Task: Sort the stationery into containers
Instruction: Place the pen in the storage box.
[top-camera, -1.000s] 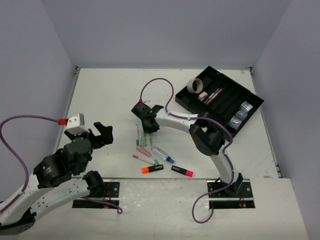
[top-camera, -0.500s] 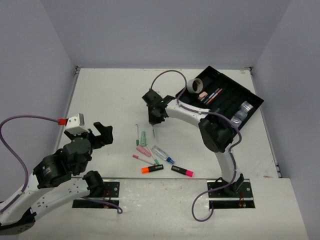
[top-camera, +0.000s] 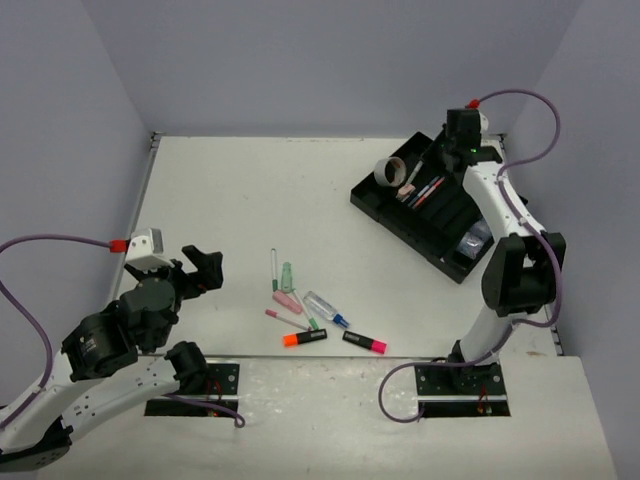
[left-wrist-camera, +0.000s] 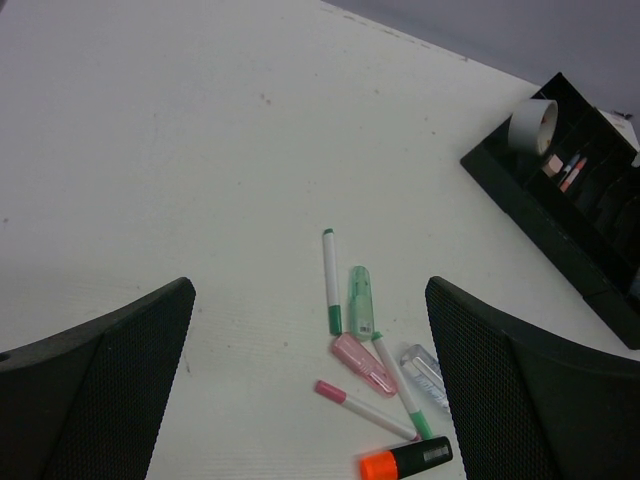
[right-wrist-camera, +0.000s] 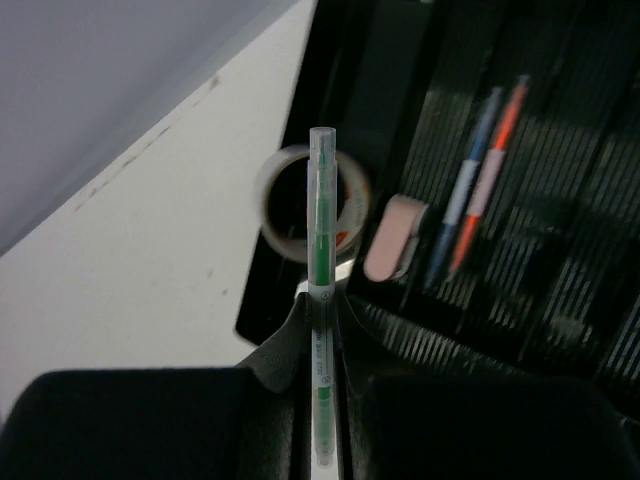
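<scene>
Above the white table, over the far-right black tray, the right gripper clamps a green pen, probably to lay it in a long compartment, while the left gripper stands wide and empty.

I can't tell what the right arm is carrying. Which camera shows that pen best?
The right wrist view: the green pen fills the middle, clamped in the right end effector. In the top external view it is too small to make out. The left wrist view misses it.
</scene>
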